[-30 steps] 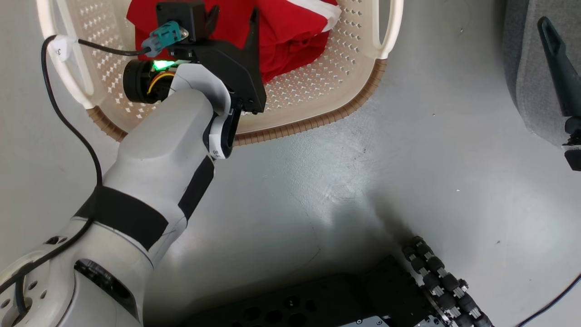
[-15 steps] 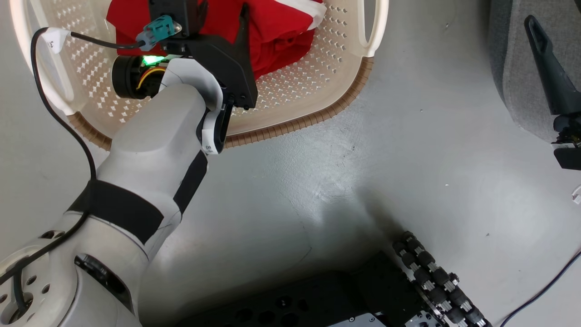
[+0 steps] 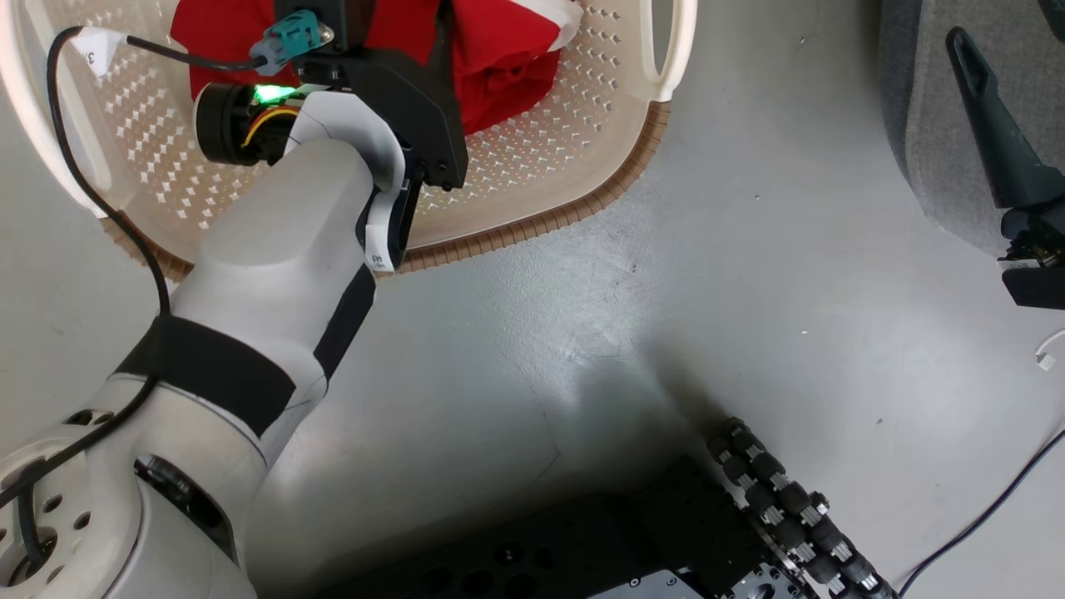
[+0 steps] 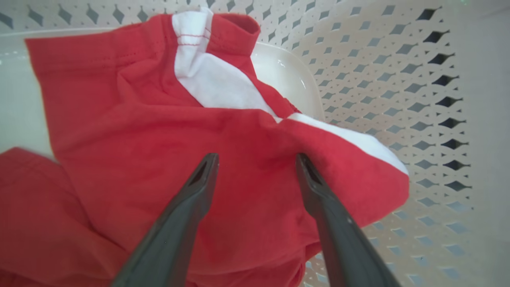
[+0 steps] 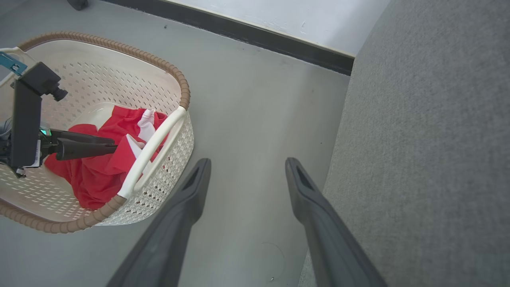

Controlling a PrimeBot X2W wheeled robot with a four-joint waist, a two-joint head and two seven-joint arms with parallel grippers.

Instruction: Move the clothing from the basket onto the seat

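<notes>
Left pincer (image 4: 257, 157), spread wide, hovers at the red garment (image 4: 119, 119) inside the laundry basket (image 4: 398, 79); the grasp looks next, needing a close on a fold, then a lift.

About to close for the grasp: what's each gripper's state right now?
Left gripper: open over the red garment in the laundry basket, holding nothing.
Right gripper: open, empty.
</notes>
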